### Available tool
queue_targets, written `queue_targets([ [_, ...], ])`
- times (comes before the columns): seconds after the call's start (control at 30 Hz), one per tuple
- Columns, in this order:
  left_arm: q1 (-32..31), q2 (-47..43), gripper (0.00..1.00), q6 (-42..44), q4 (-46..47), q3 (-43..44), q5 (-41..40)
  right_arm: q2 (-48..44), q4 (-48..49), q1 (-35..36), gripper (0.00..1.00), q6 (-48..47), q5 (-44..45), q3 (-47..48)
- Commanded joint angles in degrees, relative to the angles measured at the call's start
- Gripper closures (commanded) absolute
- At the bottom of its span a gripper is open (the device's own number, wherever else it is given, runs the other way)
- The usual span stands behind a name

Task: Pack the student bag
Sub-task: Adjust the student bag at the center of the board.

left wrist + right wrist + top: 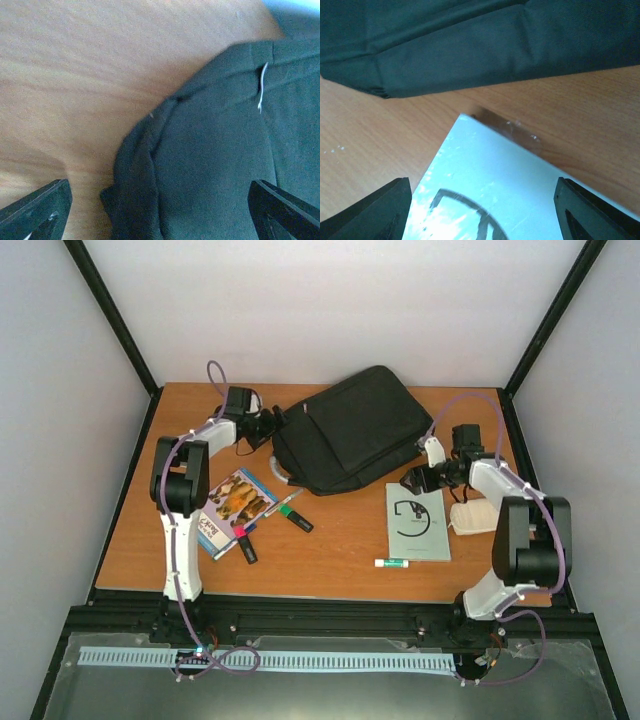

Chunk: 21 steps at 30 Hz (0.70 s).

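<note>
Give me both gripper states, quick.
Left gripper: open, empty, over the edge of the student bag.
Right gripper: open, empty, over a corner of the white booklet.

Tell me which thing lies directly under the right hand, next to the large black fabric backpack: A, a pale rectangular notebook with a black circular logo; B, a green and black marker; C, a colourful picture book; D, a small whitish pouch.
A: in the right wrist view the pale rectangular notebook shows between the fingers of the right hand, the large black fabric backpack just beyond.
</note>
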Motion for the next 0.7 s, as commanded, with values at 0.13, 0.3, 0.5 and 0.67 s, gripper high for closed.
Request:
queue_targets([
  [0.13, -6.1, -4.7, 0.03, 2.3, -5.0, -2.2, 0.9, 12.7, -0.9, 0.5, 0.23, 3.3, 1.9, 12.0],
  [0.3, -9.4, -7.5, 0.06, 3.6, -7.2, -5.2, 0.4, 18.8, -0.9, 0.4, 0.25, 4.9, 4.3, 16.7],
  [0.5, -13.1, -9.1, 0.07, 3.8, -6.0, -8.2, 2.4, 19.8, 1.1, 0.4, 0.24, 5.6, 6.4, 16.4],
  [0.67, -17.4, -8.7, 0.09, 3.5, -6.1, -8.4, 3.5, 20.3, 1.0, 0.4, 0.23, 5.7, 7.5, 16.7],
])
